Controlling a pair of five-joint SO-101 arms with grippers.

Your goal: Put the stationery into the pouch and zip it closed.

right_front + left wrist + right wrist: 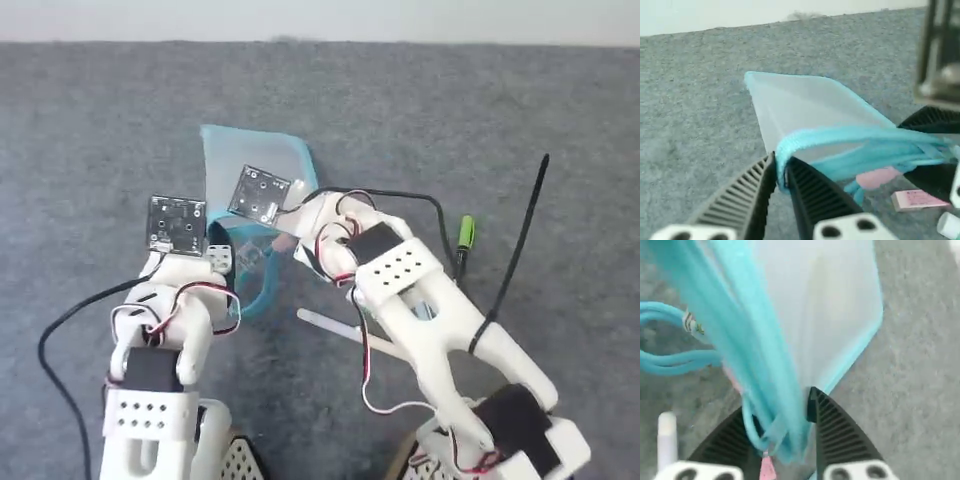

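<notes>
left gripper (pixel 781 164) and right gripper (pixel 780 407) are each pinching the pouch (pixel 810 107) by its teal rim, likely steadying its mouth.

pouch (pixel 250 155) mid-table | marker (pixel 465 232) well right of pouch | pen (pixel 325 321) before pouch, left of marker

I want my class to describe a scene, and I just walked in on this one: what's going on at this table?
Two robot arms are holding a translucent blue-trimmed pouch between them on the grey table. The left gripper is clamped on the pouch's blue zipper edge, and the right gripper grips that edge at another spot. A green marker, a white stick-shaped item and a pink eraser lie outside on the table.
</notes>
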